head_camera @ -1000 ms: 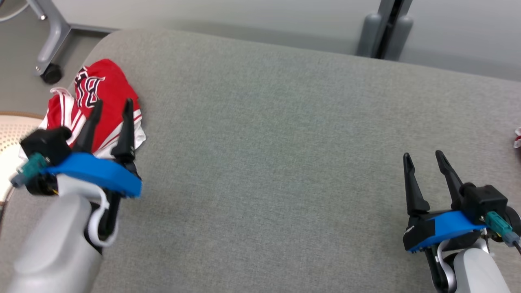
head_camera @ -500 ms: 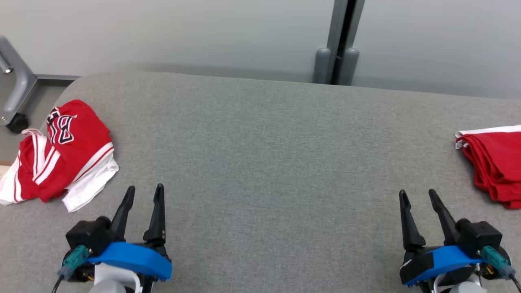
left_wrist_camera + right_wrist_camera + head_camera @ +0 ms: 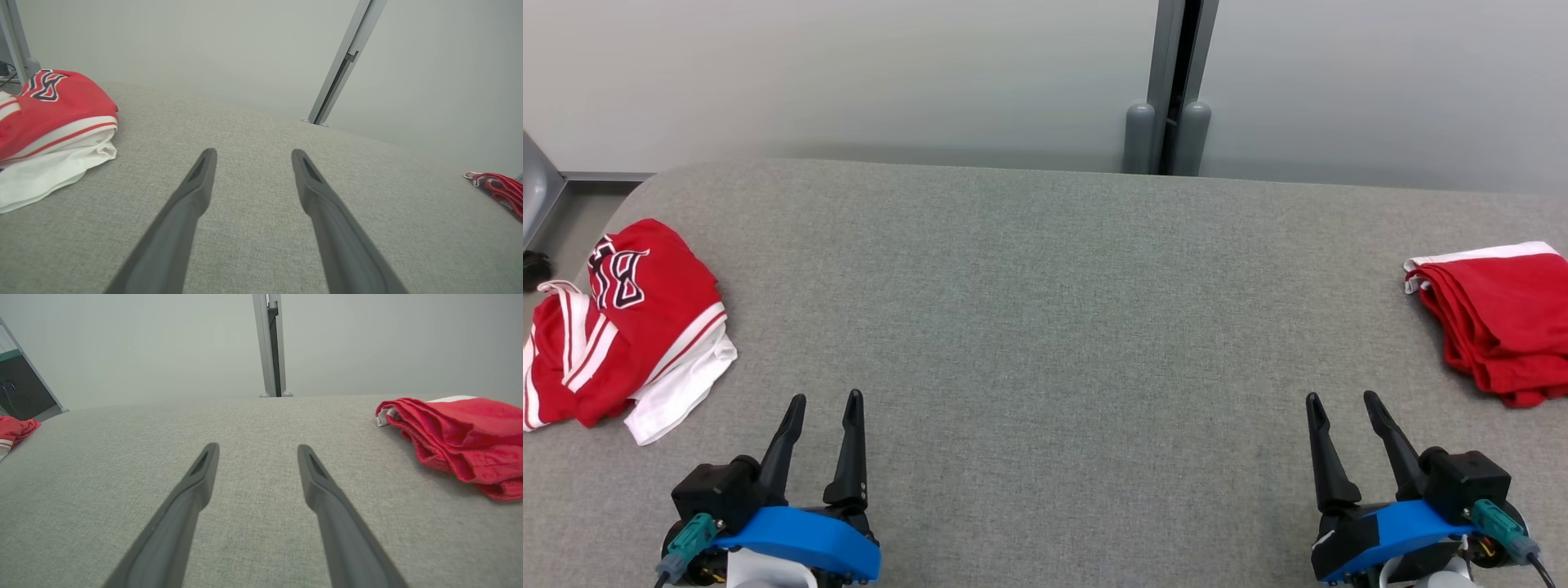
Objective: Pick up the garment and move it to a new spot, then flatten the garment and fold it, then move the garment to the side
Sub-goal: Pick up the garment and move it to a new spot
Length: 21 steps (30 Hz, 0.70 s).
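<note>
A red and white garment with dark lettering (image 3: pixel 621 322) lies crumpled in a heap at the left end of the grey padded table (image 3: pixel 1045 327); it also appears at the left of the left wrist view (image 3: pixel 53 118). My left gripper (image 3: pixel 823 400) hovers open near the front edge, to the right of and nearer than that garment, with nothing between its fingers (image 3: pixel 200 179). My right gripper (image 3: pixel 1341 398) stands open at the front right, empty. A second red garment (image 3: pixel 1499 322) lies folded at the table's right end, close to the right gripper's far right (image 3: pixel 457 437).
A pale wall runs behind the table with a grey vertical post (image 3: pixel 1172 82) at its middle. A grey frame leg and a dark caster (image 3: pixel 533 265) stand on the floor past the table's left end. Bare grey cloth spans the table's middle.
The head camera has swung right and tilted up. My left gripper has pulled back off the red and white garment to the front edge. The second red garment has come into view at right.
</note>
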Available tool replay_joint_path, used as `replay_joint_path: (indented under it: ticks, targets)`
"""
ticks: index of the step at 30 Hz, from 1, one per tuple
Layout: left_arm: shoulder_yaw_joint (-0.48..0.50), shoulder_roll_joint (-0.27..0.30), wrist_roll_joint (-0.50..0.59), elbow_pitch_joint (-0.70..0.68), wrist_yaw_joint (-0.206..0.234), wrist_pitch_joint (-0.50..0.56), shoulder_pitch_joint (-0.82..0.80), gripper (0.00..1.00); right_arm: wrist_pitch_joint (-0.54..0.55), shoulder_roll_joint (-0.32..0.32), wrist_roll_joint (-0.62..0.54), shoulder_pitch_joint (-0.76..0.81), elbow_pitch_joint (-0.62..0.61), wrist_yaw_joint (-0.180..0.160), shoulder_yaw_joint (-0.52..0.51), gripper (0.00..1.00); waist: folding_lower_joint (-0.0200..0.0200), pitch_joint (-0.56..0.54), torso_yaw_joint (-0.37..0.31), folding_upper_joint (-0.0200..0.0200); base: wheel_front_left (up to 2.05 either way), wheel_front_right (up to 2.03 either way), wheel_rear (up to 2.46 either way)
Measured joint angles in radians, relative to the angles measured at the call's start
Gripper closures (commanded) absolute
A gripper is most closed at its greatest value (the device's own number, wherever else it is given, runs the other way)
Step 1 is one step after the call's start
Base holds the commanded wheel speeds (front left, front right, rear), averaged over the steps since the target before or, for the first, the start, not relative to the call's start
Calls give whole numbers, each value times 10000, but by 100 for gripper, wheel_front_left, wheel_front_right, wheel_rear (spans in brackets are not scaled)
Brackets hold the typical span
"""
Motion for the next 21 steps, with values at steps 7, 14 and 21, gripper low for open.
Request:
replay_joint_path:
  ticks: [7, 14, 21]
  targets:
    - [40, -86, 113, 123, -82, 0, -17, 0, -10, -2, -73, -12, 15, 0, -54, 0, 0, 4, 107, 0, 0, 0, 0]
    - [600, -4, 138, 236, 0, 2, -91, 0, -23, -4, -422, -107, -194, 0, -46, 0, 1, -138, 951, 0, 0, 0, 0]
    - [1239, 127, 88, 151, 105, 0, 152, 0, -23, 2, -529, -312, -130, 0, 247, 0, 1, -317, 2359, 0, 0, 0, 0]
